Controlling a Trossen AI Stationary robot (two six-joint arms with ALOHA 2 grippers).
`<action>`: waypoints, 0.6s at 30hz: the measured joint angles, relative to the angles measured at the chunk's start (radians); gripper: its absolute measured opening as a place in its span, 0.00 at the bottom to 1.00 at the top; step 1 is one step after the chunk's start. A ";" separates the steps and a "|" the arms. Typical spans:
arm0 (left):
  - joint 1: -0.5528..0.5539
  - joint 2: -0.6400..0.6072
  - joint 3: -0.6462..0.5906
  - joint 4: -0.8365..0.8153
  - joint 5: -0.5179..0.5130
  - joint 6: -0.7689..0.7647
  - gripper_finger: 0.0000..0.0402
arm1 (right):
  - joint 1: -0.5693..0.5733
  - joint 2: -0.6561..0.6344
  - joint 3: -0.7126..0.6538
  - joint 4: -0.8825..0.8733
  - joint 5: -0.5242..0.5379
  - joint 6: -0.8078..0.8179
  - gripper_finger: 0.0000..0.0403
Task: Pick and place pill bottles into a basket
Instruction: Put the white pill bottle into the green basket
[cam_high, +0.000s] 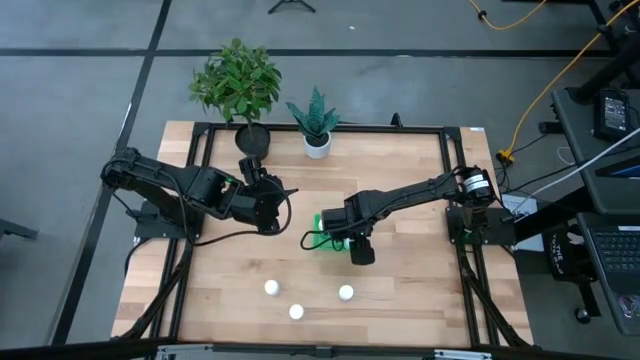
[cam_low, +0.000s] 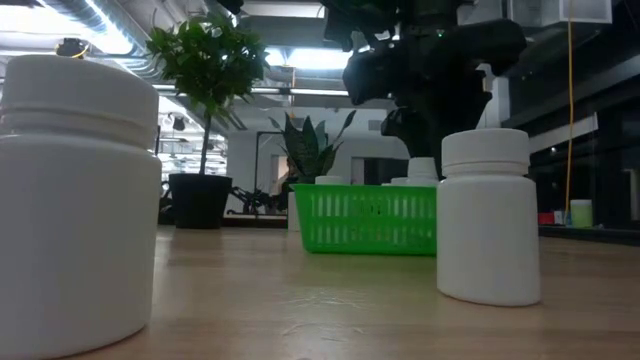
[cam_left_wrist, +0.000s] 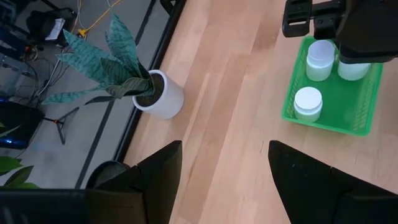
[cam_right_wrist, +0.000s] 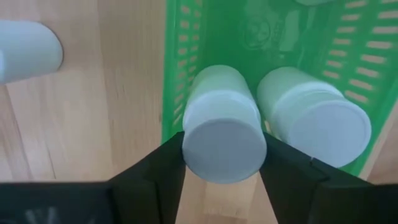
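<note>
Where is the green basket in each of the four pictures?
High view: the green basket sits mid-table, partly under the right gripper.
Low view: centre, standing on the table behind the near bottles.
Left wrist view: upper right corner, with bottles inside.
Right wrist view: it fills the top and middle, behind the bottle between the fingers.
Shared landmark: the white pot with the spiky plant shows in the high and left wrist views.

Even, bright light; nearest bottle (cam_low: 75, 200) looms blurred.

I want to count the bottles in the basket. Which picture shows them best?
Left wrist view: three bottles stand plainly inside the basket. High view hides them under the arm, low shows only caps, right wrist shows two.
</note>
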 joint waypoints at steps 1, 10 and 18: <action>0.000 0.000 0.000 0.000 0.000 0.000 0.58 | 0.000 0.000 0.000 0.000 0.000 0.000 0.47; 0.000 0.000 0.000 0.000 -0.001 0.000 0.58 | 0.000 0.000 0.000 0.001 -0.027 0.014 0.47; 0.000 0.000 0.000 0.000 -0.002 0.000 0.58 | 0.000 0.000 0.000 0.003 -0.034 0.013 0.47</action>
